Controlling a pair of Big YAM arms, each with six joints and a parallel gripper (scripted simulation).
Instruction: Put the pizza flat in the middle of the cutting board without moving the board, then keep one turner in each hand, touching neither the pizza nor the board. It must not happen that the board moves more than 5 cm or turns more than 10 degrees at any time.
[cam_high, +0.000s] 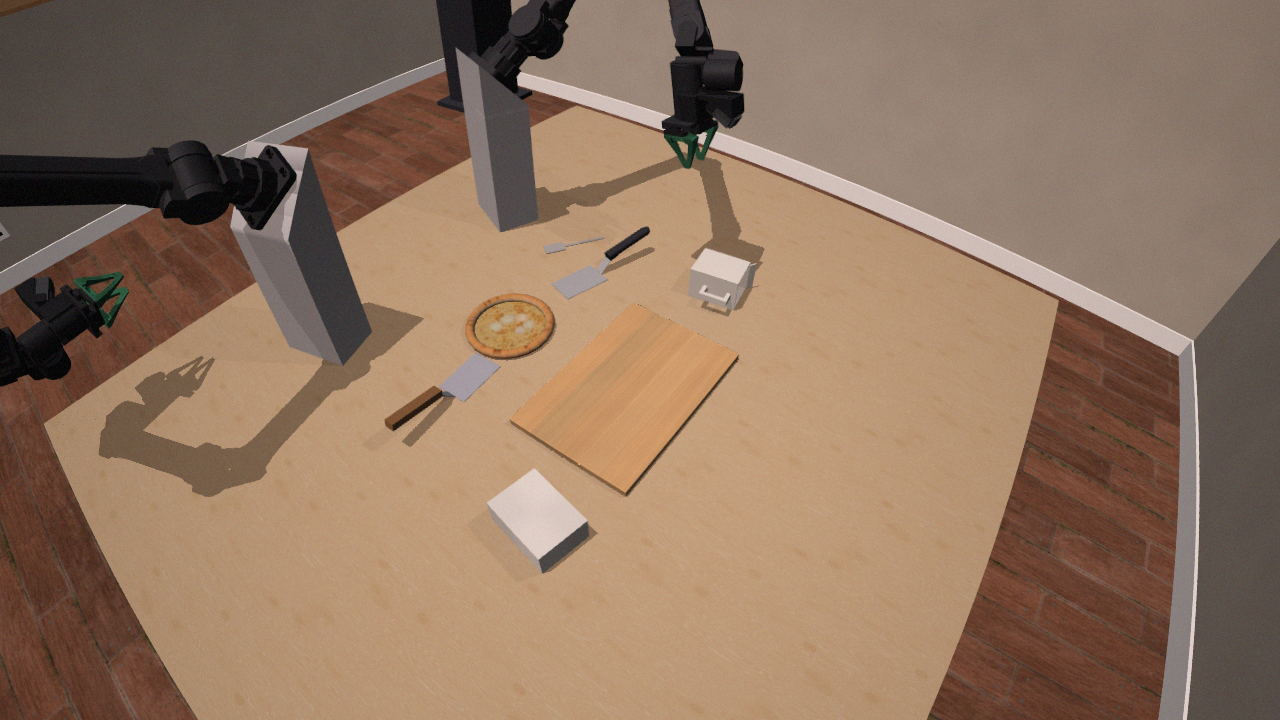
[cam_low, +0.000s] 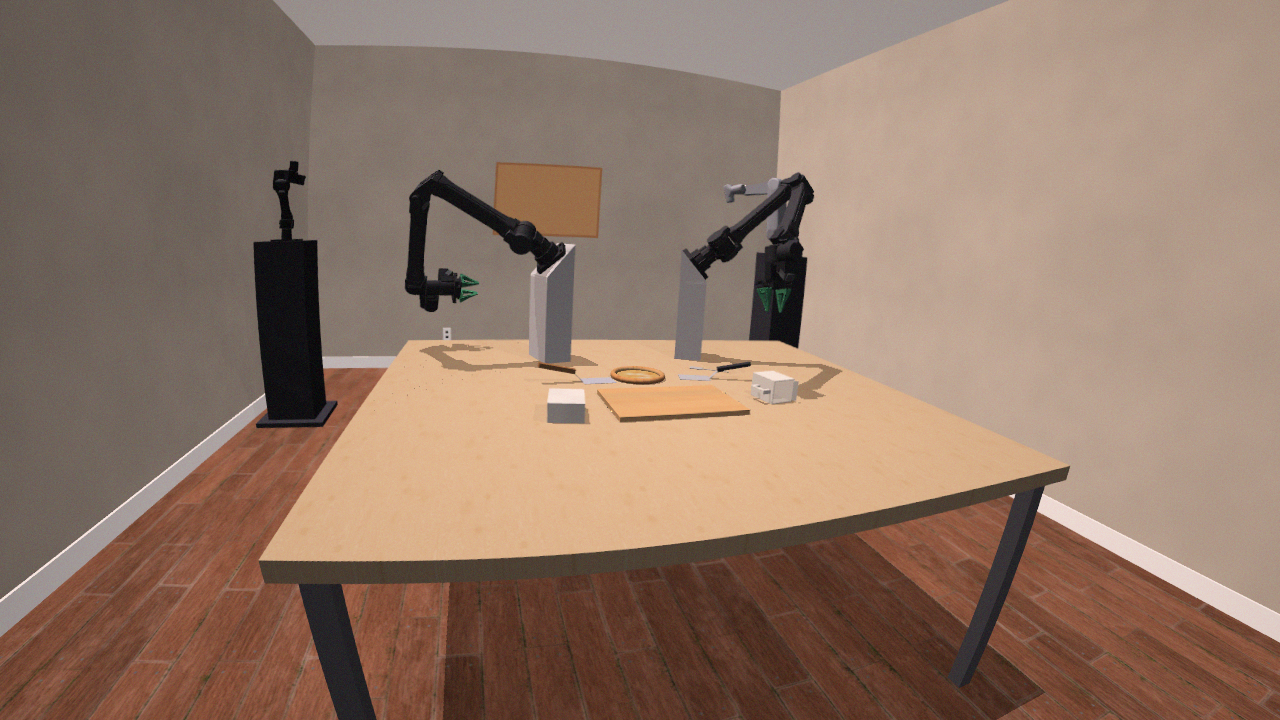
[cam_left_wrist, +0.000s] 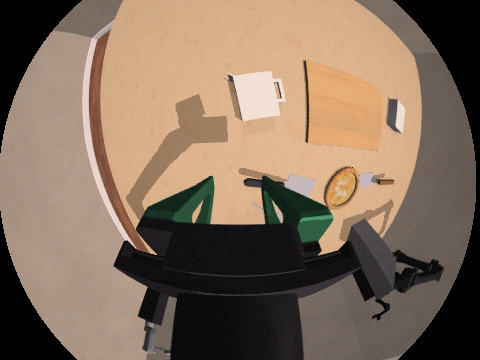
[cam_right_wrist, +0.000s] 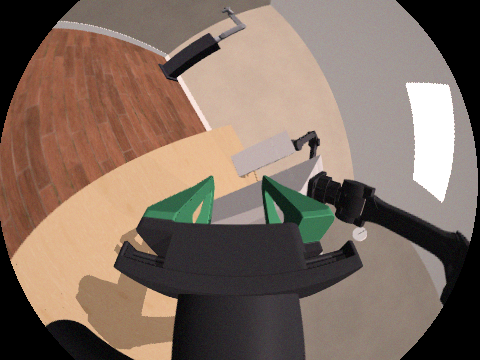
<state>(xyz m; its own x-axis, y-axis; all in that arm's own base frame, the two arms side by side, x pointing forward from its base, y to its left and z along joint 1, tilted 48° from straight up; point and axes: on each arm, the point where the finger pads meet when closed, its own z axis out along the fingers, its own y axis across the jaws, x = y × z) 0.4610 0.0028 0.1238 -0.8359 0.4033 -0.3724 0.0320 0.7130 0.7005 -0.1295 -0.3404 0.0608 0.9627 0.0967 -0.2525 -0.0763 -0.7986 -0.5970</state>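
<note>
The pizza (cam_high: 509, 325) lies flat on the table, just off the far-left corner of the wooden cutting board (cam_high: 624, 394), not on it. A turner with a black handle (cam_high: 599, 264) lies beyond the pizza. A turner with a brown handle (cam_high: 443, 391) lies on its near side. My left gripper (cam_high: 690, 152) hangs high over the table's far edge, partly open and empty. Its wrist view shows the pizza (cam_left_wrist: 342, 186) and board (cam_left_wrist: 343, 106) far below. My right gripper (cam_high: 102, 295) (cam_right_wrist: 238, 181) is off the table's left side, in the air, partly open and empty.
A white box with a handle (cam_high: 720, 278) stands by the board's far corner. A white block (cam_high: 537, 518) sits near its front corner. A small grey utensil (cam_high: 572, 244) lies by the black-handled turner. Two grey arm pedestals (cam_high: 299, 259) (cam_high: 496, 143) stand behind the pizza.
</note>
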